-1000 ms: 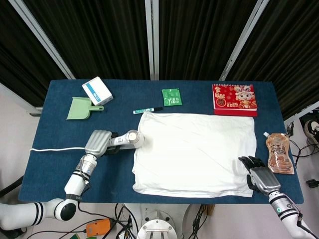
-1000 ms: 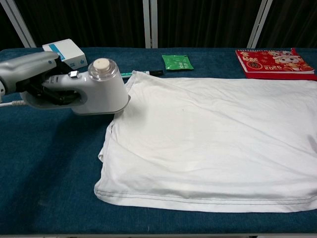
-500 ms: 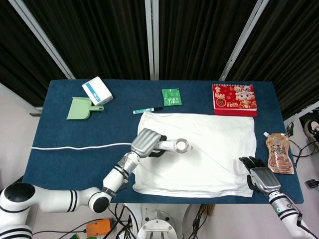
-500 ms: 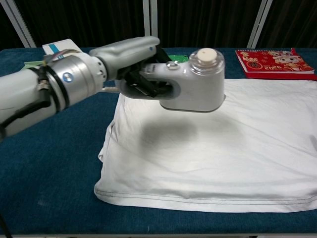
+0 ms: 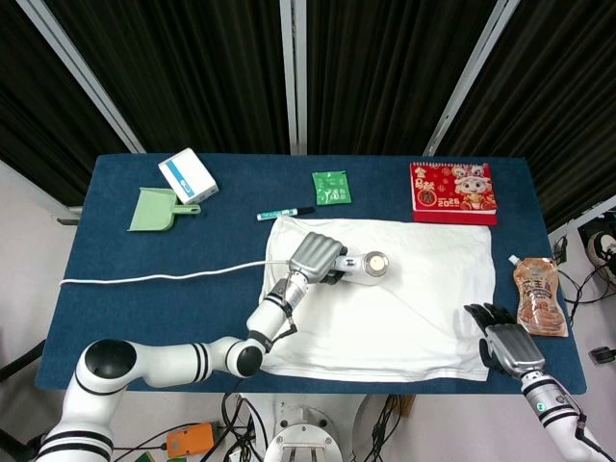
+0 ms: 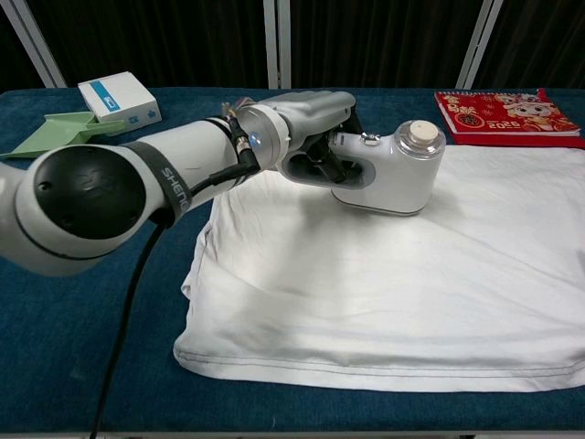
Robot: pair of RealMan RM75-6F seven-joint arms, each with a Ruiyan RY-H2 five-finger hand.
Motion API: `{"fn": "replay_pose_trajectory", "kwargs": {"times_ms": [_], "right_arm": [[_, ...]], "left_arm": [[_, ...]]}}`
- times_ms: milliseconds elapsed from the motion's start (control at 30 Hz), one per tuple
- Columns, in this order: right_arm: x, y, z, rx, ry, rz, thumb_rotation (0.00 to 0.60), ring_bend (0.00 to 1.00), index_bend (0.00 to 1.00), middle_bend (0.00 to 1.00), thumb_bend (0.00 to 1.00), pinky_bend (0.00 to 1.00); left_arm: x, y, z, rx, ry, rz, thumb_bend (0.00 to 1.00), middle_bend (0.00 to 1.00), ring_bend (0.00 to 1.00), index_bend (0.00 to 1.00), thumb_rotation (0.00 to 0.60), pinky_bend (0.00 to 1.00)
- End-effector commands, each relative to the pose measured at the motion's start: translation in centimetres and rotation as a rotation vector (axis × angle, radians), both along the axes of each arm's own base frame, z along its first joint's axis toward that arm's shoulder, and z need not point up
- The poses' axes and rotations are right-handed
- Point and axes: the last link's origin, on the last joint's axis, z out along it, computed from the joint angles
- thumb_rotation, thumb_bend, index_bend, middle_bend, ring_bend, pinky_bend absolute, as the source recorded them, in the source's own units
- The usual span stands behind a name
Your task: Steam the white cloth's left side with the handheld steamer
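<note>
The white cloth [image 5: 404,308] [image 6: 393,293] lies flat on the blue table. My left hand [image 5: 316,255] [image 6: 306,114] grips the handle of the white handheld steamer [image 5: 366,267] [image 6: 388,171], which sits over the upper middle of the cloth, its round cap pointing up. In the chest view the steamer's base looks close to the fabric. Its white cord [image 5: 164,277] trails left across the table. My right hand [image 5: 505,345] rests at the cloth's lower right corner, holding nothing, fingers slightly apart.
Along the far side lie a white-and-blue box [image 5: 188,175], a green dustpan [image 5: 154,210], a pen [image 5: 285,213], a green packet [image 5: 330,187] and a red calendar [image 5: 452,192]. A brown pouch [image 5: 539,296] sits at the right edge.
My left hand has carried the steamer from the cloth's left edge rightward, onto the cloth's upper middle. The cord followed. The right hand stayed put.
</note>
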Motion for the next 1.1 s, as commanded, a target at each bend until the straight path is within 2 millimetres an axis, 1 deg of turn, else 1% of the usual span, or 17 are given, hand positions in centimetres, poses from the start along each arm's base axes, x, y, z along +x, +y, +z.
{"fn": "replay_pose_trajectory", "kwargs": {"times_ms": [33, 133, 233, 367, 600, 667, 767, 867, 900, 967, 1067, 1100], "right_arm": [[-0.1, 0.0, 0.0, -0.001, -0.002, -0.006, 0.600, 0.01, 0.08, 0.12, 0.92, 0.11], [-0.2, 0.0, 0.0, -0.003, -0.003, -0.013, 0.600, 0.01, 0.08, 0.12, 0.92, 0.11], [-0.4, 0.0, 0.0, -0.004, -0.003, -0.020, 0.600, 0.01, 0.08, 0.12, 0.92, 0.11], [-0.5, -0.1, 0.0, -0.007, -0.005, -0.026, 0.600, 0.01, 0.08, 0.12, 0.92, 0.11], [-0.3, -0.4, -0.1, -0.007, -0.007, -0.017, 0.600, 0.01, 0.08, 0.12, 0.92, 0.11], [-0.3, -0.5, -0.1, -0.010, -0.009, -0.013, 0.600, 0.01, 0.08, 0.12, 0.92, 0.11], [-0.2, -0.6, 0.0, -0.015, -0.013, -0.008, 0.600, 0.01, 0.08, 0.12, 0.92, 0.11], [-0.2, -0.7, 0.1, -0.020, -0.016, -0.004, 0.600, 0.01, 0.08, 0.12, 0.92, 0.11], [-0.2, -0.7, 0.2, -0.022, -0.017, -0.002, 0.600, 0.01, 0.08, 0.12, 0.92, 0.11], [-0.2, -0.8, 0.3, -0.026, -0.019, 0.002, 0.600, 0.01, 0.08, 0.12, 0.92, 0.11], [-0.1, -1.0, 0.8, -0.041, -0.020, 0.011, 0.600, 0.01, 0.08, 0.12, 0.92, 0.11], [0.0, -1.0, 0.9, -0.048, -0.021, 0.016, 0.600, 0.01, 0.08, 0.12, 0.92, 0.11]], "left_arm": [[0.1, 1.3, -0.8, 0.014, 0.045, 0.038, 0.59, 1.00, 0.83, 0.89, 0.488, 0.66], [-1.0, 2.6, -0.6, 0.042, 0.073, 0.085, 0.59, 1.00, 0.83, 0.89, 0.488, 0.66], [-2.5, 3.9, 0.1, 0.077, 0.089, 0.131, 0.59, 1.00, 0.83, 0.89, 0.491, 0.66], [-5.0, 5.3, 1.5, 0.120, 0.086, 0.202, 0.59, 1.00, 0.83, 0.89, 0.489, 0.66], [-9.5, 6.9, 4.0, 0.210, 0.109, 0.278, 0.59, 1.00, 0.83, 0.89, 0.489, 0.66], [-10.5, 7.1, 4.6, 0.219, 0.108, 0.294, 0.59, 1.00, 0.83, 0.89, 0.489, 0.66], [-11.1, 6.7, 5.9, 0.226, 0.041, 0.308, 0.59, 1.00, 0.83, 0.89, 0.489, 0.66], [-11.3, 5.5, 7.8, 0.232, -0.063, 0.295, 0.59, 1.00, 0.83, 0.89, 0.490, 0.66], [-11.4, 4.9, 8.7, 0.240, -0.096, 0.280, 0.59, 1.00, 0.83, 0.89, 0.489, 0.66], [-11.9, 3.9, 10.0, 0.254, -0.128, 0.258, 0.59, 1.00, 0.83, 0.89, 0.488, 0.66], [-13.4, 2.3, 12.2, 0.265, -0.156, 0.241, 0.59, 1.00, 0.82, 0.89, 0.488, 0.66], [-14.3, 1.6, 13.0, 0.273, -0.155, 0.243, 0.59, 1.00, 0.82, 0.89, 0.487, 0.66]]}}
